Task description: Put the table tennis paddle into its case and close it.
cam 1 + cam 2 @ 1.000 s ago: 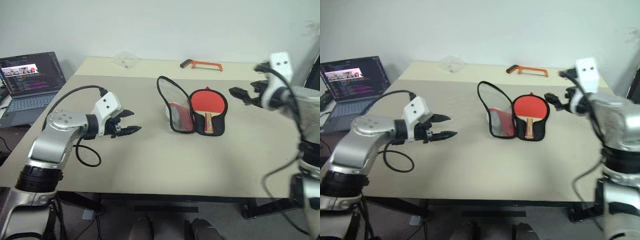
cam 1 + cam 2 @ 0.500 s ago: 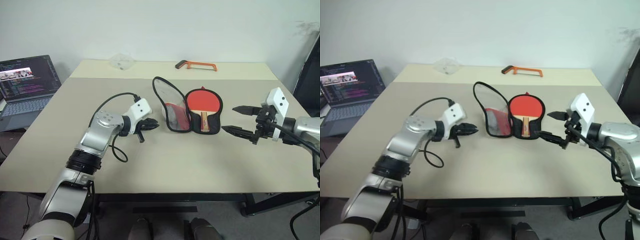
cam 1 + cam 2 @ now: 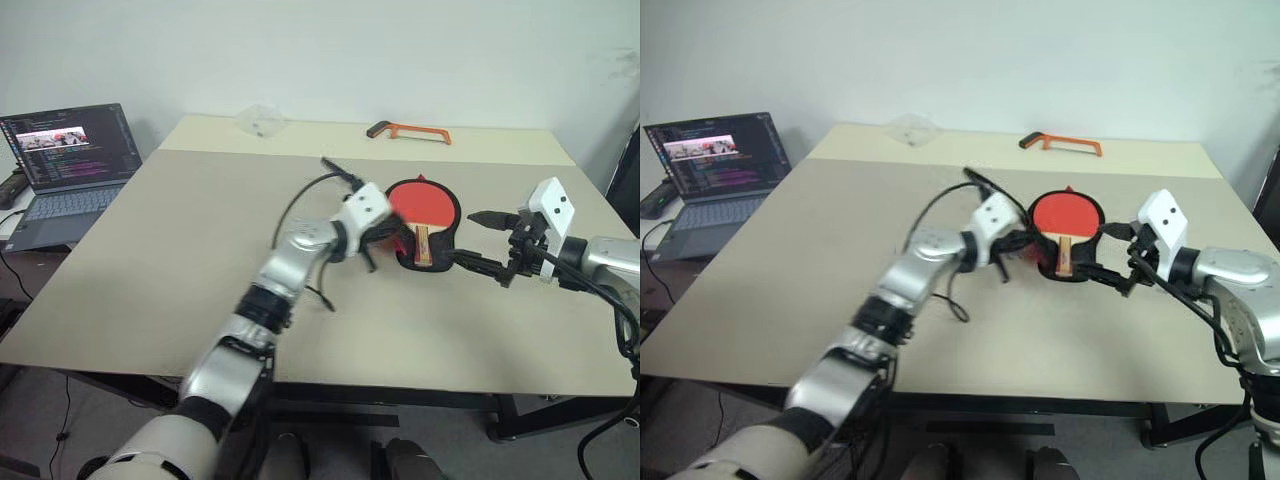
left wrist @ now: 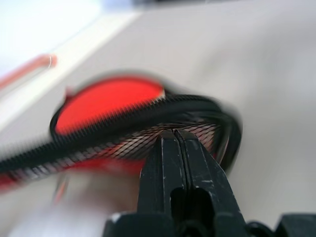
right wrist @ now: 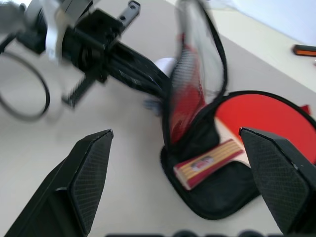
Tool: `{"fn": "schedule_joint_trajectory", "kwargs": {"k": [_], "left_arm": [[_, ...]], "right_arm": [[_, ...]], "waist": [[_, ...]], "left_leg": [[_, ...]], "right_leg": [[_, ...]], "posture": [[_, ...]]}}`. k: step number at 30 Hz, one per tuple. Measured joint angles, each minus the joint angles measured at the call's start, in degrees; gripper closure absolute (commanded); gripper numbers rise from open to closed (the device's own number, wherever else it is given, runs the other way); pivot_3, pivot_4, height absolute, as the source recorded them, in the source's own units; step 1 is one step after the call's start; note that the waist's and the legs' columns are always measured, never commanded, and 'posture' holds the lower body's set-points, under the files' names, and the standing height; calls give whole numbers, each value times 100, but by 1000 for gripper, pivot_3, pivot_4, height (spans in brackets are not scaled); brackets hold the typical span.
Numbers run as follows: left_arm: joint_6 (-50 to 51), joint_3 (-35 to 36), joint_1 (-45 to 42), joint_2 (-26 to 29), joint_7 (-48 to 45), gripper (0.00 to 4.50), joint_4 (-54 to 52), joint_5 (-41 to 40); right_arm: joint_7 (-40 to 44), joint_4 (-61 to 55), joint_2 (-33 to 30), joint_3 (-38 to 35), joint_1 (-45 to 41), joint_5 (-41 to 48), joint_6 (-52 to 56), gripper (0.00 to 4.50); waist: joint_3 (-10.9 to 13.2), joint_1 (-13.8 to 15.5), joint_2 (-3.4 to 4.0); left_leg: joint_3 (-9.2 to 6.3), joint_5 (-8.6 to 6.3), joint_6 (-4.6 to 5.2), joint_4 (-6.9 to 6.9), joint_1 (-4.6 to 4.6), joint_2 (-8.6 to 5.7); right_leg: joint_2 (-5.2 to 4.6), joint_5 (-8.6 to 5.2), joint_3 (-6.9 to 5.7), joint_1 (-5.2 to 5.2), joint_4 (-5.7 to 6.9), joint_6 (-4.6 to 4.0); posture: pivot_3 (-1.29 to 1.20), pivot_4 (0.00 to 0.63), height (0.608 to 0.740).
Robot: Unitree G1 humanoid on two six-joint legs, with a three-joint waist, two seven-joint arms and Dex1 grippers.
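Now that the left gripper [image 4: 174,136] has swung right across the table and clenched shut, it presses against the upright flap of the case [image 5: 190,98], likely starting the fold over. Mid-table, the table tennis paddle [image 3: 425,205] lies in the open case. Right of it, the right gripper [image 3: 487,242] hangs spread, empty.

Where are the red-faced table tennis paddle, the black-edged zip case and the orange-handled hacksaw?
table tennis paddle [image 3: 428,201]: left eye view, on the round red rubber face.
case [image 5: 224,205]: right wrist view, on the black lower half lying open on the table.
hacksaw [image 3: 1061,144]: right eye view, on its orange frame.
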Motion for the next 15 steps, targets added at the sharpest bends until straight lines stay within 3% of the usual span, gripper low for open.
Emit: {"fn": "schedule_joint_trajectory", "kwargs": {"k": [4, 7, 12, 15], "left_arm": [[-279, -283, 42, -546, 286, 4483, 472, 244], [-357, -420, 182, -580, 416, 4483, 689, 463], [-89, -9, 425, 442, 187, 4483, 263, 321], [374, 621, 491, 1126, -648, 3950, -710, -490]], "right_arm": [[-373, 60, -9, -379, -258, 5, 49, 0], [-468, 61, -94, -565, -307, 10, 107, 0], [-717, 193, 2, -994, -524, 437, 643, 0], [-1285, 769, 635, -1147, -1029, 689, 1155, 0]], "waist": [[-1, -27, 2], [-2, -44, 3], [-1, -150, 3], [0, -190, 1]], "left_leg": [[-3, 0, 0, -9, 3, 1], [-9, 0, 0, -11, 10, 1], [-8, 2, 2, -10, 21, 1], [-8, 10, -9, -9, 25, 6]], "right_leg": [[4, 1, 0, -2, -1, -3], [7, -1, 3, -2, 6, 0], [8, -1, 8, -1, 26, 0], [9, 3, 5, 1, 34, -7]], "posture": [[0, 150, 740], [0, 150, 740], [0, 150, 740], [0, 150, 740]]}}
